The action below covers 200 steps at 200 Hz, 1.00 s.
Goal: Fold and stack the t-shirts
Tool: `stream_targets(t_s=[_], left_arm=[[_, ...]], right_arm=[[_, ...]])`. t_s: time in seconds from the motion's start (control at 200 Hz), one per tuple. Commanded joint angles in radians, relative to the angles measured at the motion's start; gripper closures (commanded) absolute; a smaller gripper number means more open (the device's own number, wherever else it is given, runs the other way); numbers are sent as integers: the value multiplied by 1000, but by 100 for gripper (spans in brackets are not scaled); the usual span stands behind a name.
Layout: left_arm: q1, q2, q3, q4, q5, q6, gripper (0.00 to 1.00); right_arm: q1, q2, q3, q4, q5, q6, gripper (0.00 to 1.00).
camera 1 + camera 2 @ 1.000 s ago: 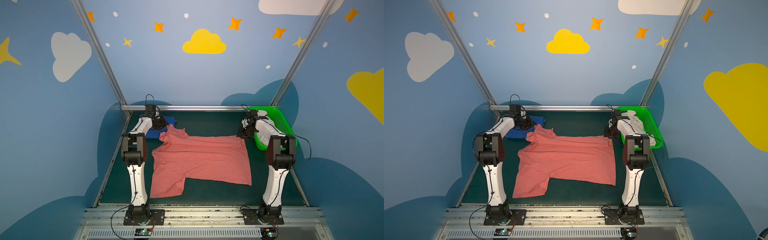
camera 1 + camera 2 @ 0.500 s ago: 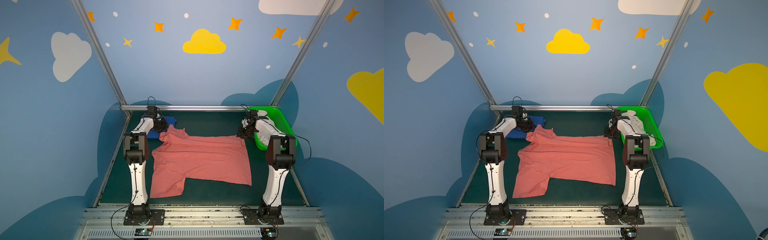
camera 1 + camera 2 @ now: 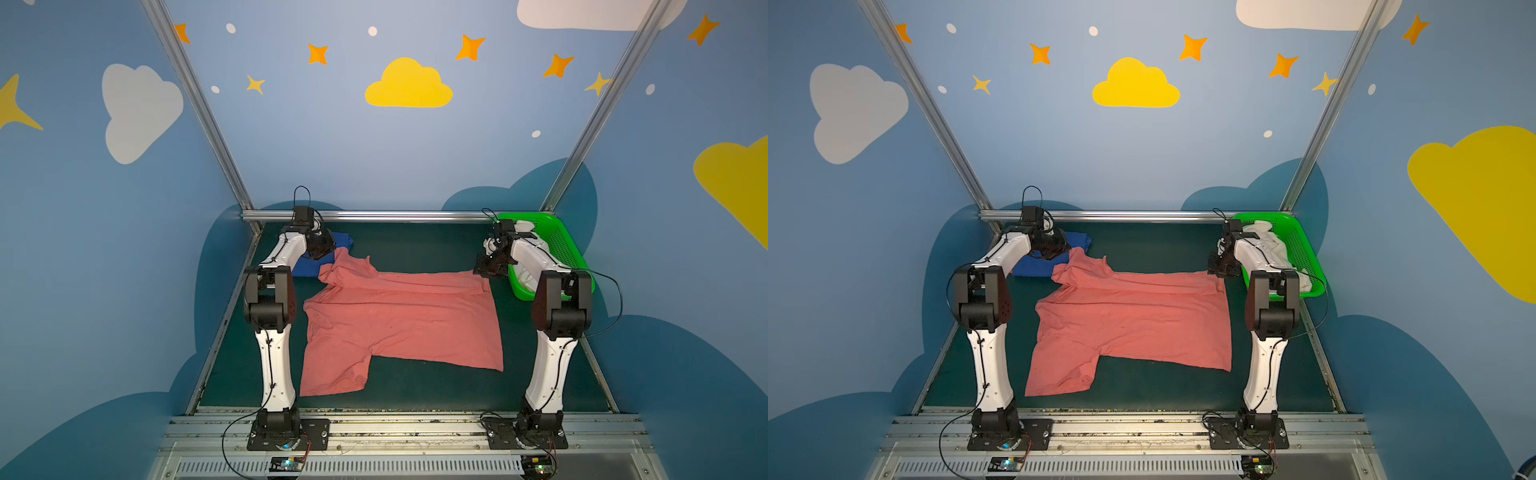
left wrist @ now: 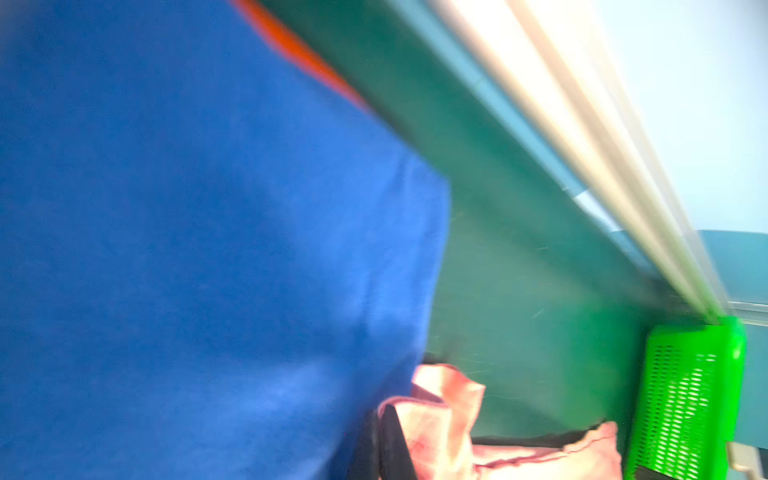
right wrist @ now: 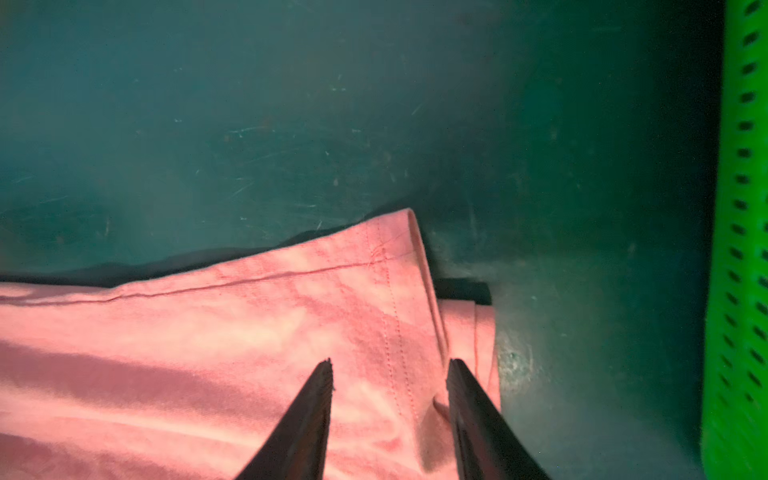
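The salmon-pink cotton t-shirt (image 3: 399, 316) lies spread flat across the middle of the dark green worktop (image 3: 419, 245) in both top views. The left claw (image 3: 323, 248) is clamped tight at its upper-left corner, right beside the folded royal blue t-shirt (image 3: 309, 269); it looks to be pinching the pink cloth, though the blurred wrist view leaves that unsure. Over at the shirt's upper-right corner the right claw (image 5: 390, 365) stands open, black fingertips (image 5: 322, 380) straddling the hem, with the green plastic mesh basket (image 3: 561, 245) holding a white t-shirt (image 3: 1275, 245) just beside.
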Motion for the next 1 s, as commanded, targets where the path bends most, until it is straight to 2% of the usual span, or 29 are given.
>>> stream_targets(t_s=[0.0,0.491,0.786,0.996], left_arm=[[-2,-71,-15,21,-1,18,95],[-7,-199,-111,27,-9,60,95],[-8,-247,-149,24,-21,74,95],[-8,-253,-149,12,-31,80,95]], right_arm=[[-4,8,-12,-19,-3,3,53],[-23,51,55,-57,44,4,53],[-26,176,244,-115,18,-11,59],[-26,264,368,-172,-2,-18,59]])
